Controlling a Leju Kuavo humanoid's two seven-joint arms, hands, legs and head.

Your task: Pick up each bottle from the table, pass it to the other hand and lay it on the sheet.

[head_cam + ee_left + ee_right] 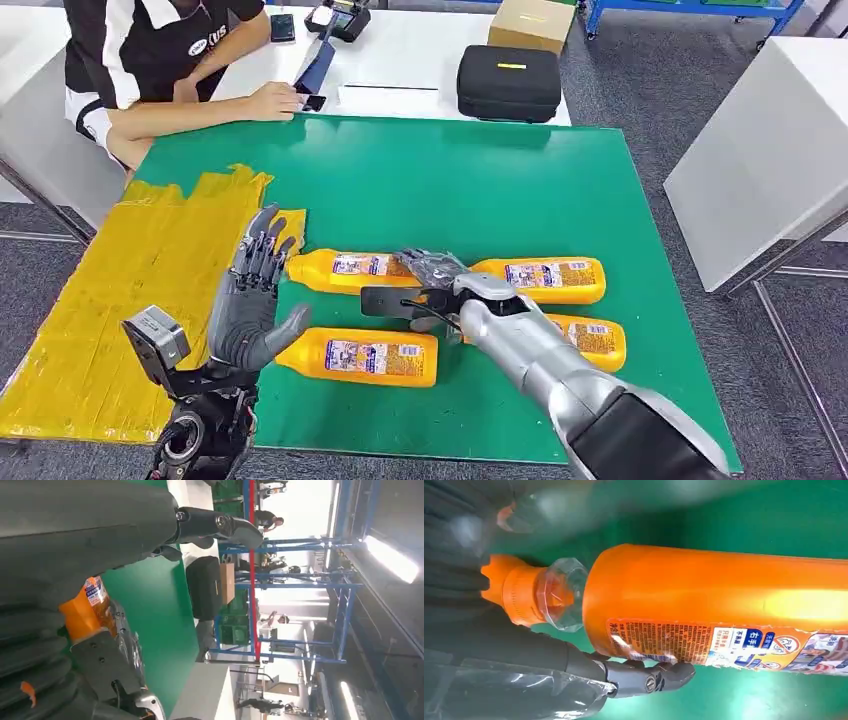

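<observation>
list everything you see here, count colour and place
bottles: 4, orange, lying on the green mat, two rows of two
mat: 1, green, covering the table
sheet: 1, yellow, at the mat's left edge
case: 1, black, on the white table behind
box: 1, brown cardboard, behind the case
person: 1, black and white shirt, seated at far left
left robot hand: grey, fingers spread, beside the left bottles
right robot hand: dark, over the back row of bottles, grip unclear
</observation>
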